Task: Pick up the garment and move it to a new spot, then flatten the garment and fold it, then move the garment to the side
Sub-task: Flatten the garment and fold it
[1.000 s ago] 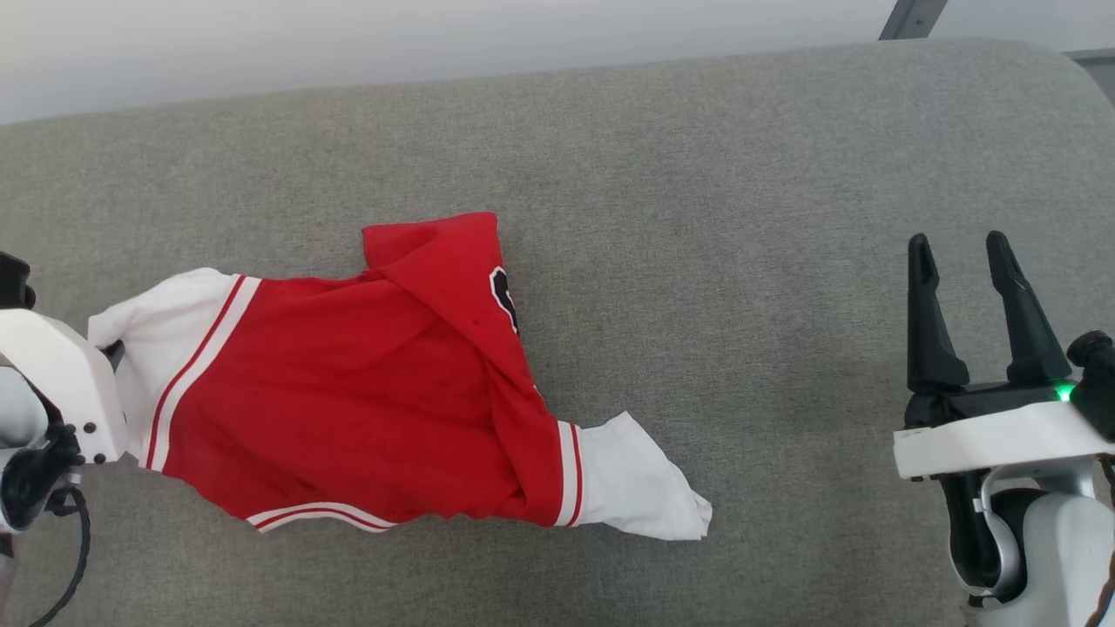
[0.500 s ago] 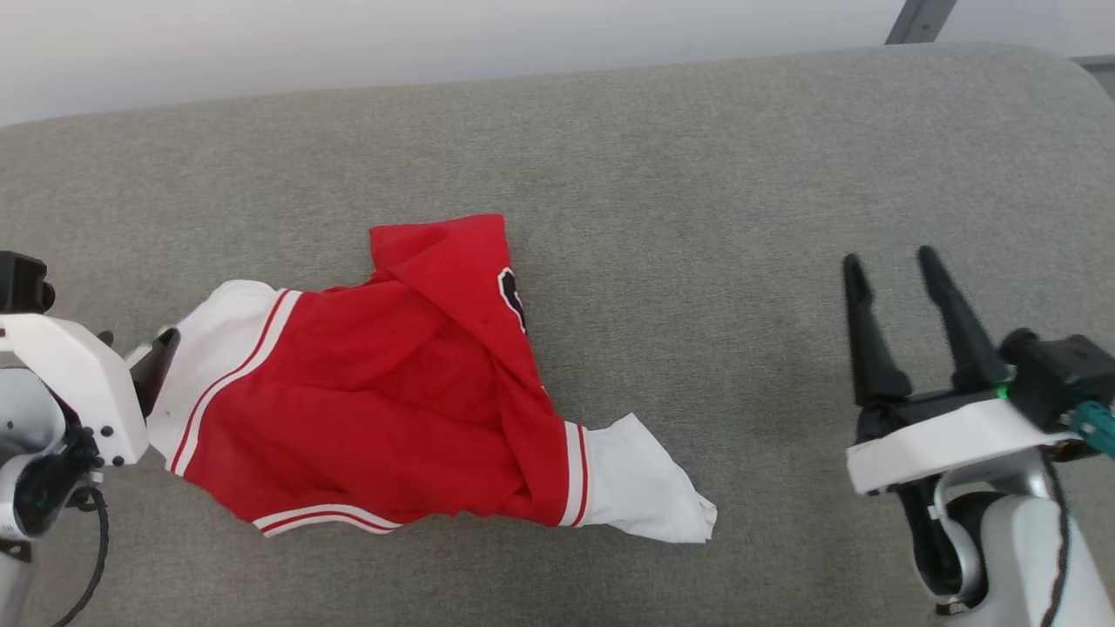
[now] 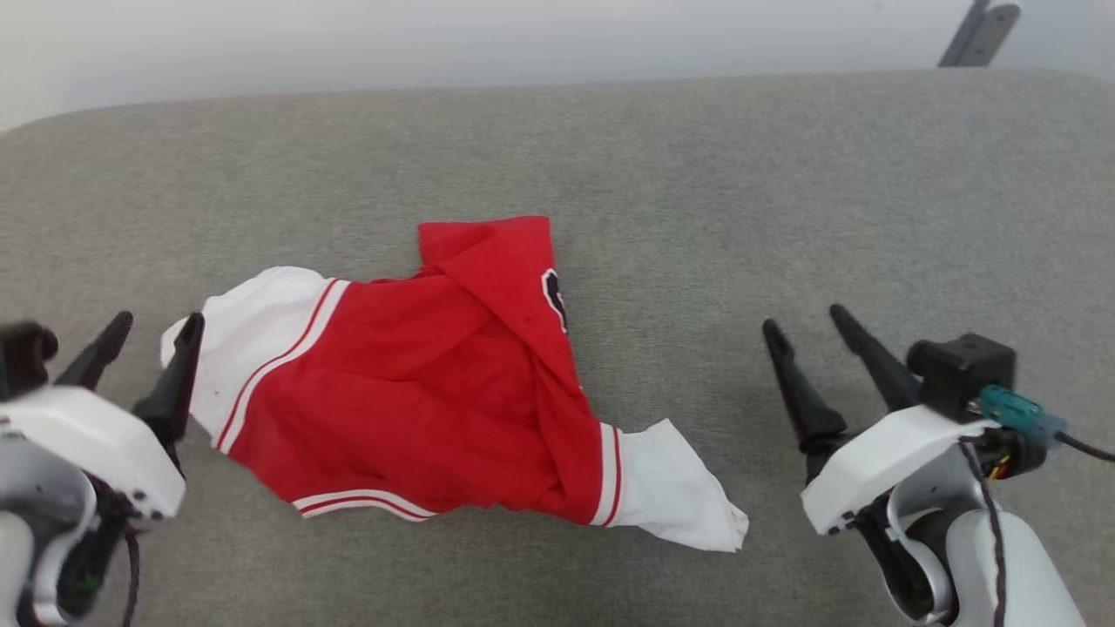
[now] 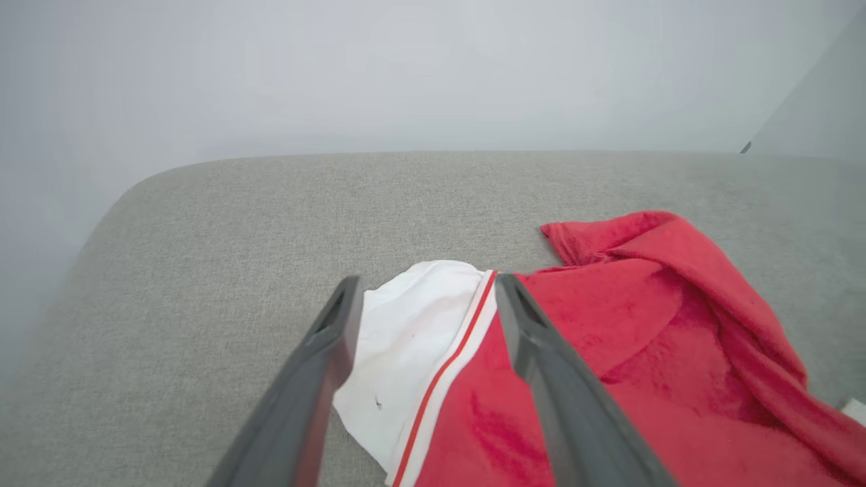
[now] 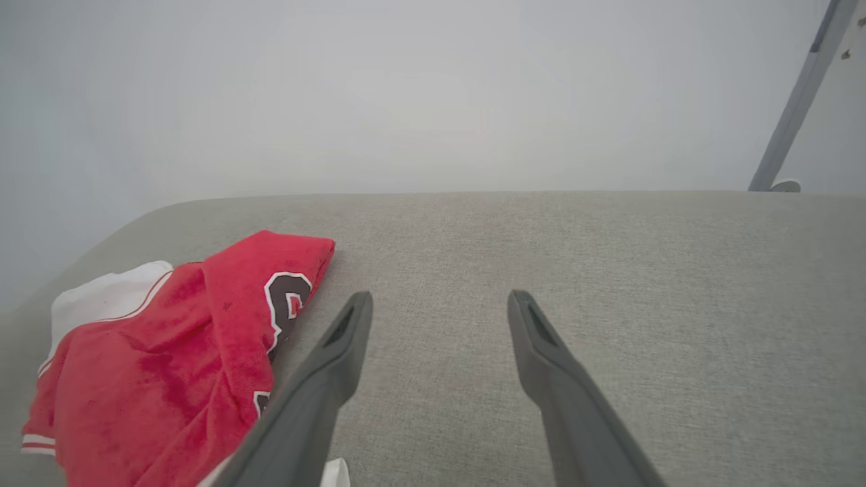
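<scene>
Both apart: left end effector (image 3: 158,320), right end effector (image 3: 803,317); garment (image 3: 418,401) chest mark (image 3: 554,300) unreadable.

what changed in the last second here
The left gripper let go of the garment's white sleeve end; its jaws now stand open. The right gripper came closer to the garment, jaws open as before. The garment lies crumpled as it was; the view itself shifted.

Red shirt (image 3: 418,409) lying crumpled

White sleeve ends spread left and right; upper part folded over, chest mark partly showing.
</scene>
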`<state>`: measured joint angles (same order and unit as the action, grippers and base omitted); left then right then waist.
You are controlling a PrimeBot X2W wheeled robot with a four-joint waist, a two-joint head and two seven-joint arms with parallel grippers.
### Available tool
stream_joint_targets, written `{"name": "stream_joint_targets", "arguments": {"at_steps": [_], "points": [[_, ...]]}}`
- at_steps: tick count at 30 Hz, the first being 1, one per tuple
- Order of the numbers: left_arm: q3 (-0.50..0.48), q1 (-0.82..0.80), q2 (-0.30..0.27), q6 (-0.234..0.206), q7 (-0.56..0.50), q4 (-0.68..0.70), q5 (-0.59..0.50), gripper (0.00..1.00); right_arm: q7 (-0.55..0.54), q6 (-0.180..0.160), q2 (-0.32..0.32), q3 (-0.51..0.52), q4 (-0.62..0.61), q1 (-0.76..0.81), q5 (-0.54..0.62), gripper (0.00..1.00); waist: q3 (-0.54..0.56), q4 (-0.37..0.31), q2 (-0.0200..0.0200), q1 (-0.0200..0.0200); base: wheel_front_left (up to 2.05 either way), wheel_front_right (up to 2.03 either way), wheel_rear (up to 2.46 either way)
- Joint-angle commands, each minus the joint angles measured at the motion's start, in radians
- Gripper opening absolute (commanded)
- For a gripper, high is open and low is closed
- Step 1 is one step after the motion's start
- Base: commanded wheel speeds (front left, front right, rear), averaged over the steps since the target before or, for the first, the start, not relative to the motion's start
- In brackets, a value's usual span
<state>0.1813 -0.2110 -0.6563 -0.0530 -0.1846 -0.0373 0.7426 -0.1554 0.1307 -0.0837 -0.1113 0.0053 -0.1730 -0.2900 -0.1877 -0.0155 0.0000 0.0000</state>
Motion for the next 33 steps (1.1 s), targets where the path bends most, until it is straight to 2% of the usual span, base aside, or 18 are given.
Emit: {"name": "stream_joint_targets", "arguments": {"at_steps": [1, 10, 22, 33], "points": [[-0.005, 0.026, 0.004, -0.006, 0.028, 0.013, -0.013, 1.00, -0.021, 0.000, -0.008, -0.011, -0.002, 0.007, -0.009, 1.00, 0.007, 0.011, 0.0000, 0.0000, 0.00, 0.00, 0.00], [-0.002, 0.131, 0.061, -0.020, 0.197, 0.069, -0.054, 1.00, -0.213, 0.000, -0.028, -0.030, -0.009, 0.046, -0.048, 1.00, 0.035, 0.062, 0.0000, 0.0000, 0.00, 0.00, 0.00], [0.009, 0.220, 0.119, -0.019, 0.321, 0.071, -0.061, 1.00, -0.591, 0.000, -0.061, -0.061, -0.069, 0.132, -0.089, 1.00, 0.057, 0.113, 0.0000, 0.0000, 0.00, 0.00, 0.00], [0.016, 0.226, 0.162, -0.008, 0.418, 0.065, -0.099, 1.00, -0.680, 0.000, -0.079, -0.086, 0.010, 0.070, -0.032, 1.00, 0.039, 0.169, 0.0000, 0.0000, 0.00, 0.00, 0.00]]}}
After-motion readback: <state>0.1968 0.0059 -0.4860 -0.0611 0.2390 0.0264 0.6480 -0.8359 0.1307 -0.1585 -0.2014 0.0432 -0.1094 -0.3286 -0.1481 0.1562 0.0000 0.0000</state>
